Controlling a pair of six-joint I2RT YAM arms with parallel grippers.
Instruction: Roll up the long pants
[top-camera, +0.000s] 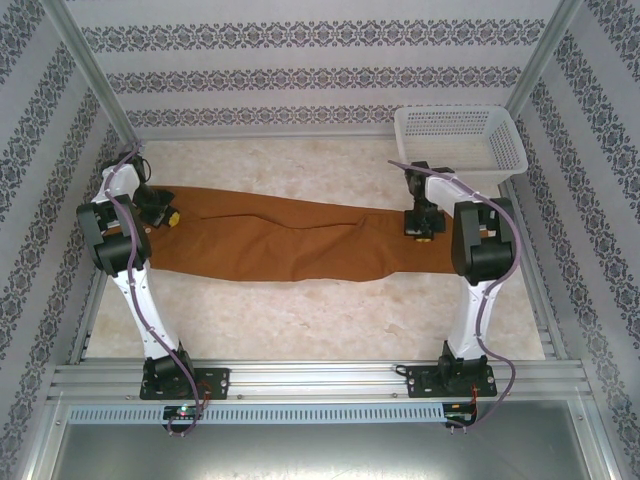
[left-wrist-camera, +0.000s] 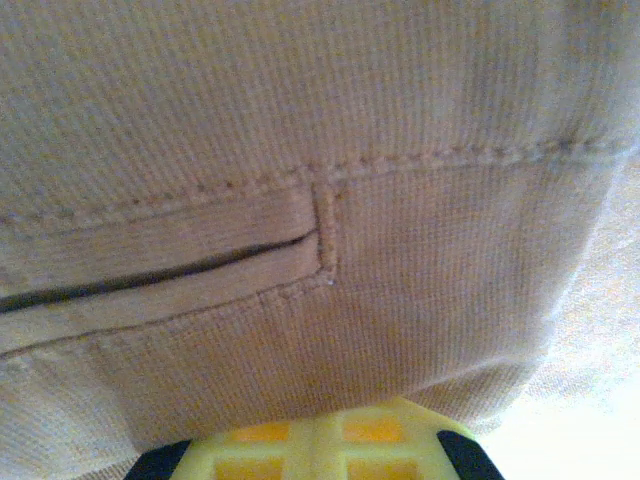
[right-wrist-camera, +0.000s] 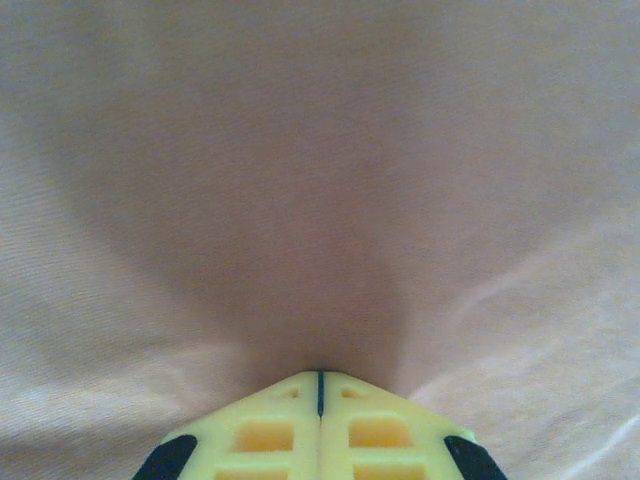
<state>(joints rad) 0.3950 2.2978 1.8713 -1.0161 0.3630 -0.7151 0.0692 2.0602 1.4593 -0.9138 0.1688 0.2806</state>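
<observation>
One white basket (top-camera: 505, 150) stands at the far right corner of the table (top-camera: 300, 320), just behind the right tool (top-camera: 422, 228). One pants (top-camera: 270, 240) lies spread across the table from left to right. The left tool (top-camera: 160, 212) is pressed together on its left end, near one pocket slit (left-wrist-camera: 150, 270). The right tool is clamped on the right end, where the cloth puckers. The arms partly hide both ends.

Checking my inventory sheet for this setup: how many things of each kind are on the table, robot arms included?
Long pants: 1
White basket: 1
Robot arms: 2, left arm and right arm
Total: 4
</observation>
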